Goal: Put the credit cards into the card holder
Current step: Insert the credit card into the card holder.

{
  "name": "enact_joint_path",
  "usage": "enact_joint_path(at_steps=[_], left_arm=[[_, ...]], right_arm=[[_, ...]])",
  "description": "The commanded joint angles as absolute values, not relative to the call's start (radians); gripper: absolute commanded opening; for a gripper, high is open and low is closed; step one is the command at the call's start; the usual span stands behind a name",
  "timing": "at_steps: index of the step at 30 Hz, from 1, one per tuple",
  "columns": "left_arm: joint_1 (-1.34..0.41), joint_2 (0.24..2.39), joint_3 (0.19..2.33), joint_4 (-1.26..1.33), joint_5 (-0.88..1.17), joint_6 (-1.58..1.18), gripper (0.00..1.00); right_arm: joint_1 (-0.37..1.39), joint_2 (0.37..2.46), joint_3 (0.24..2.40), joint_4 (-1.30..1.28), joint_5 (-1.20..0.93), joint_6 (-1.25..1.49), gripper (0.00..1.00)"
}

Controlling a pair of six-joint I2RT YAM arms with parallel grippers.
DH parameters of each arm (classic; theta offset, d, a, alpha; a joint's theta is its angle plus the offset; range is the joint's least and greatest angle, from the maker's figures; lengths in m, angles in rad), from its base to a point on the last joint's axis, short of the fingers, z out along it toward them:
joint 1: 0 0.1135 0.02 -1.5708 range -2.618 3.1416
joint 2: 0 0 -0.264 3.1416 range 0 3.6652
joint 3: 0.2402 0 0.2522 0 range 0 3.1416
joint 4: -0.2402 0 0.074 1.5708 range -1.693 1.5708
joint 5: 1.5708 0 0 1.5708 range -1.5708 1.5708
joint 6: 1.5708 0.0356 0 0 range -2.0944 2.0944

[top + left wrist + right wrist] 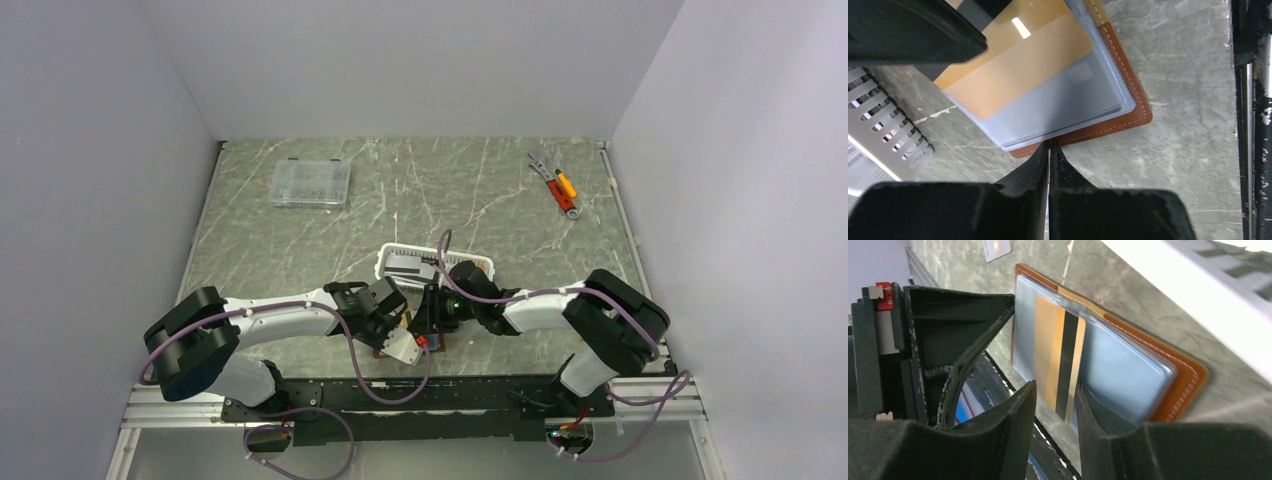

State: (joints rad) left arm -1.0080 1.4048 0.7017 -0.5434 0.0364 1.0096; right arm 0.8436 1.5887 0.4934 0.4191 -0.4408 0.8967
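One orange-gold card (1058, 360) in card holder (1188, 377), just beyond right tool (1055, 407)

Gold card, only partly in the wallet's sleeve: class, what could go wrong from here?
The right pincer is open, so the gold card may slide back out. The shut left pincer meets the wallet only at its edge; pushing the card could shift the wallet.

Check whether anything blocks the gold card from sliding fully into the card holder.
Nothing visible does. The gold card is partly inside the clear sleeve of the card holder, which looks empty ahead of it. The right hand is open around its outer end.
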Motion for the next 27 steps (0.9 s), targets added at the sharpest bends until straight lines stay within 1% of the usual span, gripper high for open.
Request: enact_joint_path(at_steps=[1,2,3,4,5,6,9,13,14,20,27], left_arm=[[-1.019,1.429,0.685,-0.547,0.085,1.018,0.08],[-1.019,1.431,0.687,-0.546,0.086,1.016,0.08],[-1.019,1.432,0.689,-0.544,0.085,1.016,0.08],[-1.019,1.434,0.691,-0.543,0.086,1.012,0.08],[-1.019,1.436,0.693,-0.543,0.086,1.010,0.08],[-1.019,1.439,0.695,-0.545,0.085,1.007,0.08],[-1.019,1.435,0.691,-0.540,0.084,1.007,0.08],[-1.019,1.439,0.693,-0.540,0.081,1.007,0.08],[-1.019,1.440,0.693,-0.538,0.080,1.008,0.08],[-1.019,1.443,0.700,-0.532,0.084,1.014,0.07],[-1.020,1.444,0.712,-0.525,0.084,1.015,0.07]], right_arm=[[0.841,1.493,0.499,0.200,-0.319,0.828,0.38],[0.842,1.487,0.500,0.200,-0.323,0.828,0.41],[0.844,1.486,0.499,0.202,-0.327,0.828,0.49],[0.842,1.486,0.498,0.208,-0.336,0.826,0.53],[0.843,1.486,0.497,0.210,-0.341,0.822,0.54],[0.844,1.482,0.495,0.213,-0.340,0.820,0.54],[0.845,1.483,0.511,0.213,-0.341,0.813,0.48],[0.859,1.528,0.563,0.210,-0.347,0.804,0.30],[0.866,1.541,0.582,0.194,-0.338,0.799,0.29],[0.920,1.546,0.647,0.142,-0.302,0.756,0.28],[0.949,1.596,0.730,0.102,-0.322,0.717,0.29]])
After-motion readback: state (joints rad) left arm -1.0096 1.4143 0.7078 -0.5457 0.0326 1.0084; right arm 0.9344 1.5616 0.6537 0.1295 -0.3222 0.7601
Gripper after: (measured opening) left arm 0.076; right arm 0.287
